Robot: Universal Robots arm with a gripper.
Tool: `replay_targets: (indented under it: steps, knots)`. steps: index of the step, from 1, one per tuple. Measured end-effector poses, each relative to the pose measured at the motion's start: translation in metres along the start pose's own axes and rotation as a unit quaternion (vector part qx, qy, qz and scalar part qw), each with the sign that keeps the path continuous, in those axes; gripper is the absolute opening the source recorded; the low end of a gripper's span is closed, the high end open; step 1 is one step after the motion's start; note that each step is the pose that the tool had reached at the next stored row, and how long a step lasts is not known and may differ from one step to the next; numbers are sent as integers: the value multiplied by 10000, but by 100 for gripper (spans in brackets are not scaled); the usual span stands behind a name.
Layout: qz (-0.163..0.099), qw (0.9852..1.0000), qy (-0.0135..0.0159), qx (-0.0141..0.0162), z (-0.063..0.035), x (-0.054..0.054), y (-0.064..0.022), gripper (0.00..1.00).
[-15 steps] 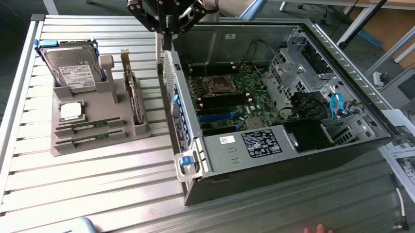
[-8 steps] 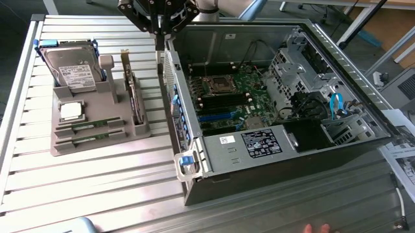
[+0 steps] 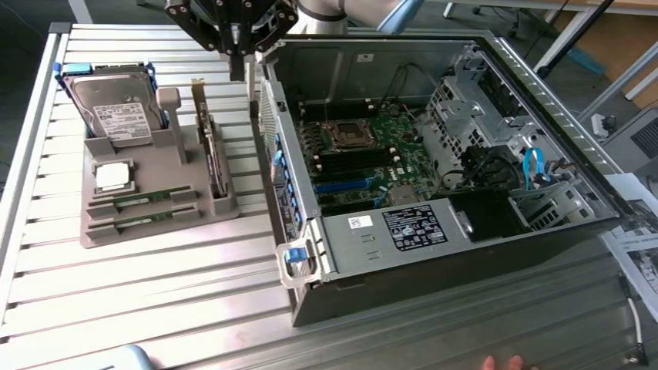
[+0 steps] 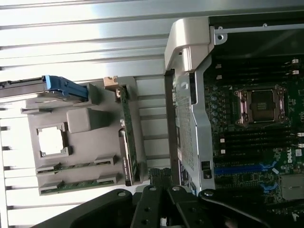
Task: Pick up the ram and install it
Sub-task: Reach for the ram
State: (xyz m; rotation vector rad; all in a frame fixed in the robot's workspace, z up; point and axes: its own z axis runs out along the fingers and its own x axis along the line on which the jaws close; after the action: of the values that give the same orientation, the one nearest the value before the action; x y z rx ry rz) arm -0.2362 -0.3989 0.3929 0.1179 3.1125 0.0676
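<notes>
Two thin green ram strips lie in slots at the near end of the grey holder tray (image 3: 154, 231): one ram strip (image 3: 139, 200) (image 4: 76, 167) and a second ram strip (image 3: 137, 223) (image 4: 78, 184) beside it. My gripper (image 3: 239, 75) (image 4: 160, 173) hangs above the gap between the tray and the open computer case (image 3: 308, 262), near the case's far corner and well away from the ram. Its fingers are shut with nothing between them. Inside the case, the motherboard's black memory slots (image 3: 355, 163) (image 4: 256, 140) sit beside the processor socket (image 3: 344, 136) (image 4: 261, 107).
The tray also carries a hard drive (image 3: 113, 104) in a blue frame, a square silver processor (image 3: 111, 176) and an upright dark expansion card (image 3: 212, 146). The ribbed metal table (image 3: 154, 301) runs under everything. A person's fingertips (image 3: 501, 362) show at the near edge.
</notes>
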Motion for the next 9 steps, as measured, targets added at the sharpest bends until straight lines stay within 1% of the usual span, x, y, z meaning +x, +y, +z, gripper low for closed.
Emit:
replay_targets:
  steps: [3,6,9]
  knots:
    - [1,10000,0,0,-2,77,-6,11]
    - [0,10000,0,0,-5,184,-14,11]
    - [0,10000,0,0,-6,268,-20,11]
